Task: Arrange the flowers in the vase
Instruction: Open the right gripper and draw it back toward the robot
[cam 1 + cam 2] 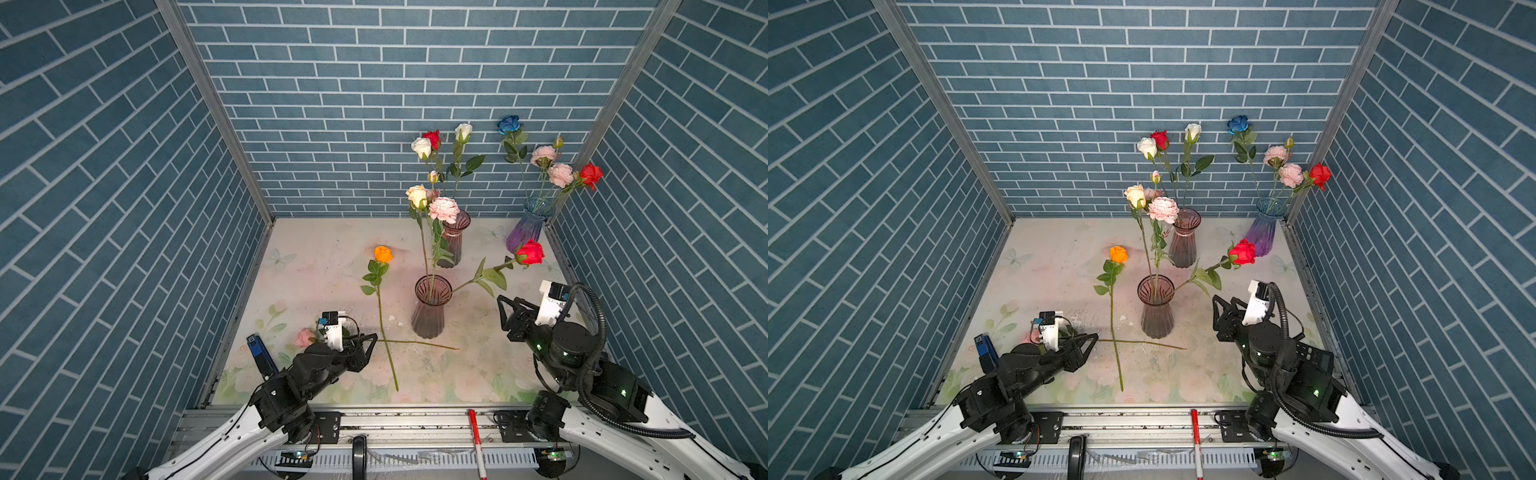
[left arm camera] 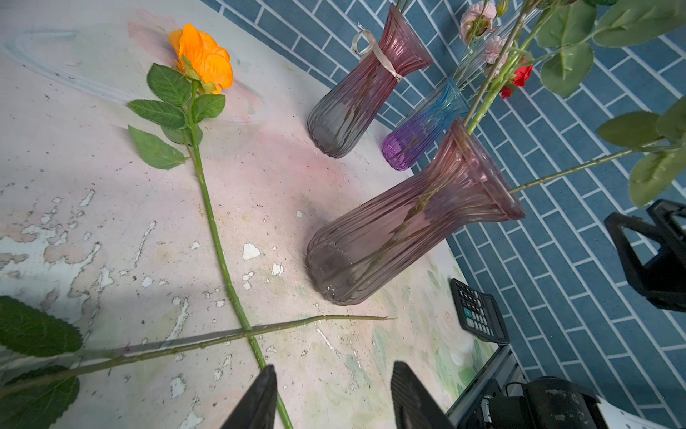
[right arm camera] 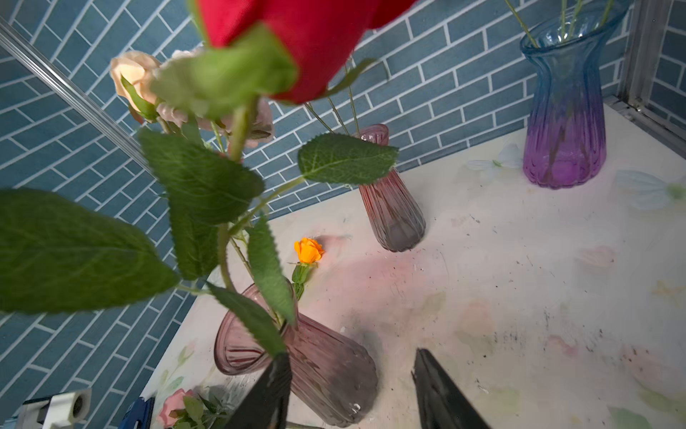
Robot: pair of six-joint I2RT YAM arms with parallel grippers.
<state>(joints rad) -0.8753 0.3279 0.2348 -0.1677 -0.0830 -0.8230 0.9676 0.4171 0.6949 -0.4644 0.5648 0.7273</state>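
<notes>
Left wrist view: orange rose stem (image 2: 222, 260) on the table, well below the half-spread empty left gripper (image 2: 334, 393).

I see white shells, black joints and white camera mounts (image 1: 548, 309) on my left arm (image 1: 307, 365) and right arm (image 1: 569, 340), plus green lights and a ribbed hose (image 1: 602, 332) on the right.

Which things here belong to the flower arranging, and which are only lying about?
Job: orange rose, pink flower lying flat, front vase, back vase, blue vase.
Lying about: calculator, pen, blue device.
</notes>
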